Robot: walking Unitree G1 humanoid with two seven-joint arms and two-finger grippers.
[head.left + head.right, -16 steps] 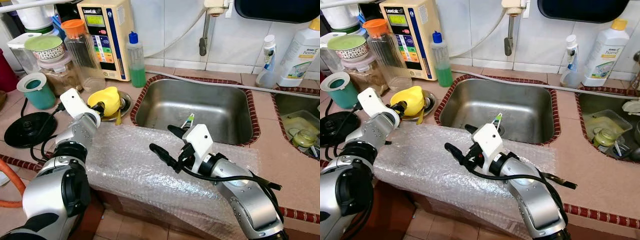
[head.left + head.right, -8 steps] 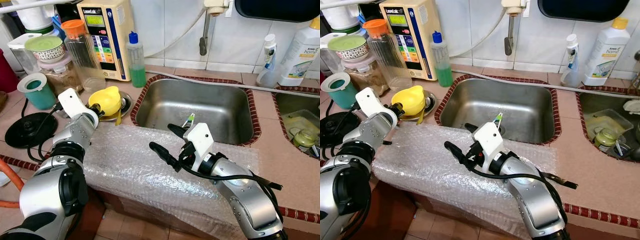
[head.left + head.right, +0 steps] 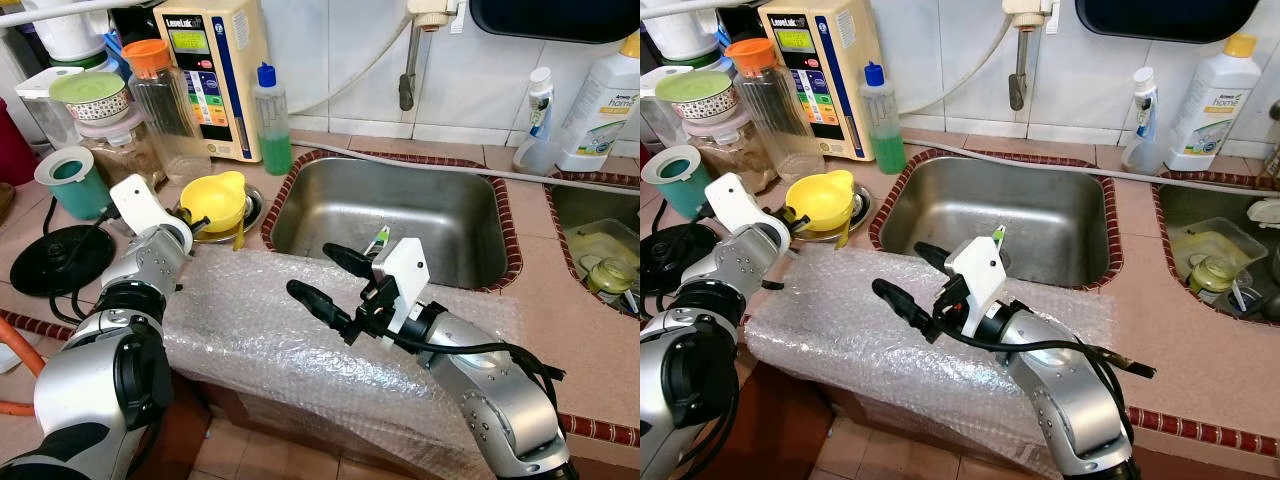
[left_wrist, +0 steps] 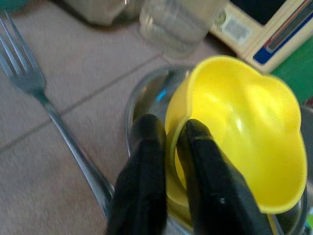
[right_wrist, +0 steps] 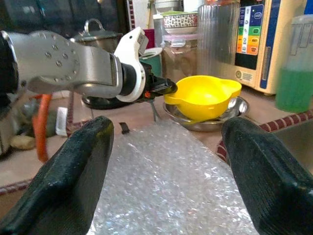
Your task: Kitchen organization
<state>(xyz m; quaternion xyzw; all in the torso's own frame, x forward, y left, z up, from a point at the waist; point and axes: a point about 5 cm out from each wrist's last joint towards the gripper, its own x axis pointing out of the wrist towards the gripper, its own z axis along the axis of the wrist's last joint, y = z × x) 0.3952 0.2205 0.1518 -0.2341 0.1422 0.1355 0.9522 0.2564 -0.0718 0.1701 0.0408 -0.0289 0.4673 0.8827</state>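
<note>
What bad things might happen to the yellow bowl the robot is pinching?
1. The left gripper pinches only the thin rim of the yellow plastic bowl, so it might slip out and drop.
2. The bowl sits in a shallow steel dish; lifting could drag or tip that dish.
3. A clear plastic jar and a metal fork lie close by, so a swing could knock them.
The right gripper hovers open over the bubble wrap.
</note>
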